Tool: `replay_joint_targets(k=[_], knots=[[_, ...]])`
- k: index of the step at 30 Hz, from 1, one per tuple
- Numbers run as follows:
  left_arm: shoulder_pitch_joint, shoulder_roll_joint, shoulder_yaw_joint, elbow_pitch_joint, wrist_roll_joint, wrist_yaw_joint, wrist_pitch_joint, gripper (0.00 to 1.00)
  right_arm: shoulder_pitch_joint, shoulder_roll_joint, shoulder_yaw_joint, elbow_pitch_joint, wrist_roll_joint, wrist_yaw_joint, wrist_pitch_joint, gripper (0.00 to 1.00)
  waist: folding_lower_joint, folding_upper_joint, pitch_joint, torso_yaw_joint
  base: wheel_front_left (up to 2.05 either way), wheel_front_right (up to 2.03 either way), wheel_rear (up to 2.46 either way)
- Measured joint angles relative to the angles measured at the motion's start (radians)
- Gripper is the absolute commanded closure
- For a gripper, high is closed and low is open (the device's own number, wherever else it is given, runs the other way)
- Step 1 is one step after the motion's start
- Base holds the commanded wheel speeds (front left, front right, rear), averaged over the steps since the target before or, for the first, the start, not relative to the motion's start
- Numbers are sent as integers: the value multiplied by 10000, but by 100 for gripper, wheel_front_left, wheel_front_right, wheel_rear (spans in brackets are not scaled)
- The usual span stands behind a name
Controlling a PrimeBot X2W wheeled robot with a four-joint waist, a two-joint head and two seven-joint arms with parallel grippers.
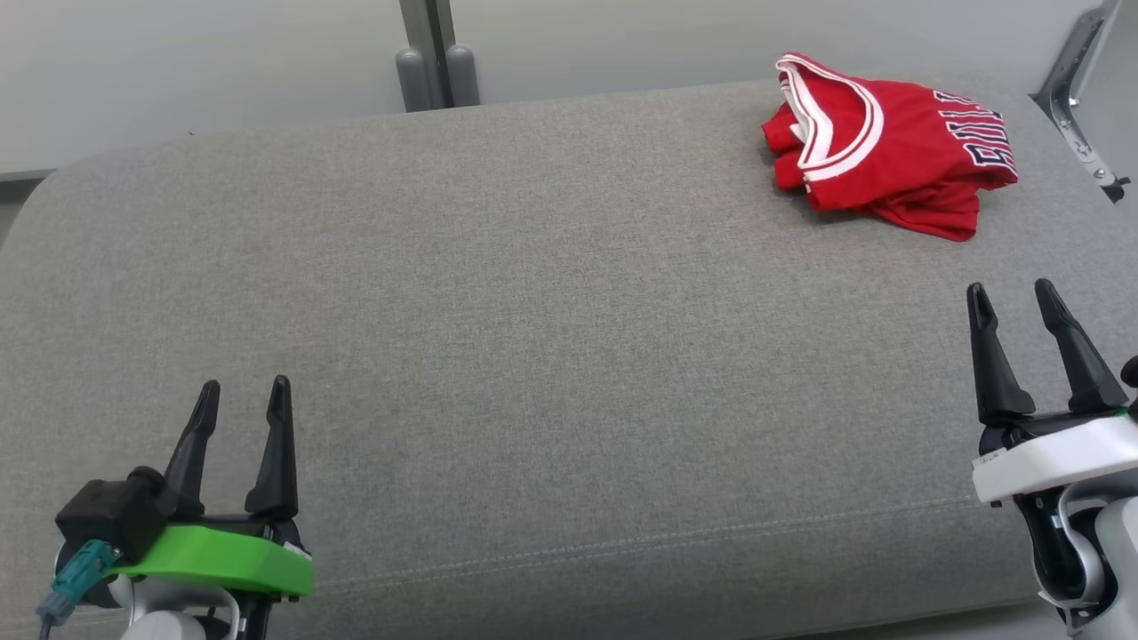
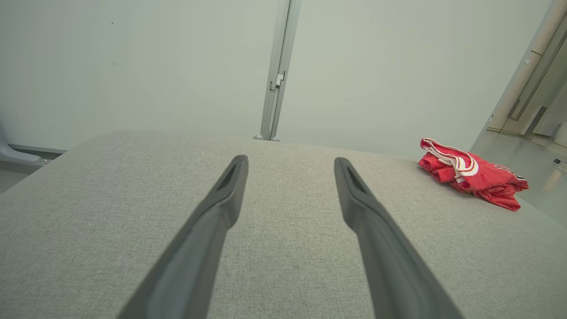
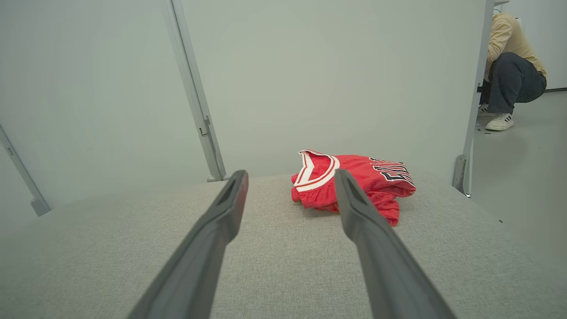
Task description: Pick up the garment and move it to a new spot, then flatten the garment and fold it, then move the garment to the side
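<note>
At the far right of the grey bench [image 1: 533, 311], about 1 o'clock in my head view: one garment [image 1: 889, 147], a red jersey with a white-trimmed collar and dark lettering. It lies in a compact, loosely layered bundle with nothing touching it. Long axis: roughly 9 to 3 o'clock, collar end at 9, lettered end at 3. Left gripper [image 1: 246, 382]: at 7 o'clock by the near edge, fingers apart, holding nothing; the garment lies well apart from it, at 2 o'clock. Right gripper [image 1: 1009, 286]: at 4 o'clock, fingers apart, holding nothing; the garment lies near it at 11 o'clock, and in the right wrist view sits just ahead, partly behind one finger. Nearer arm, in my judgement: the right, clearly. Stage: I read the bundle two ways, as a rumpled heap waiting to be lifted and spread, or as a folded jersey set to the side. The layering is too loose to settle it, so I list no move.
</note>
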Motion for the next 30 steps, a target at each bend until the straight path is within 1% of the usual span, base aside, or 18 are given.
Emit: replay_joint_targets(k=[1, 2, 7, 11, 13, 15, 20, 22, 30], knots=[[2, -2, -48, 23, -10, 0, 0, 0, 0, 10, -15, -10, -6, 2, 0, 0, 0, 0, 1, 1, 0, 0, 0], [10, -29, -84, 82, -15, 0, 2, 100, 2, 38, -6, 27, -4, 0, 0, 100, 0, 0, 1, 1, 0, 0, 0], [291, -263, -174, 506, -81, 0, 31, 100, 360, 497, 142, 403, 50, 0, 35, 100, 0, 0, 2, 1, 0, 0, 0], [301, -276, -178, 518, -339, 0, 94, 100, 391, 545, 86, 428, 332, 4, 75, 100, 0, 0, -8, 20, 0, 0, 0], [301, -286, -174, 518, -533, 0, 121, 100, 391, 579, 48, 431, 552, 10, 123, 100, 0, 0, -16, 35, 0, 0, 0], [301, -299, -163, 518, -865, 0, 198, 100, 391, 619, 13, 443, 840, 92, 176, 100, 0, 0, -23, 48, 0, 0, 0], [301, -345, -109, 522, -1620, 0, 359, 100, 389, 754, -125, 481, 1567, 109, 359, 100, 0, 0, -36, 76, 0, 0, 0], [301, -357, -82, 531, -1793, 0, 399, 100, 388, 815, -194, 504, 1779, 178, 441, 100, 0, 0, -41, 87, 0, 0, 0], [300, -387, 25, 600, -2638, 0, 700, 100, 384, 961, -399, 594, 2573, 213, 704, 100, 0, 0, -60, 126, 0, 0, 0]])
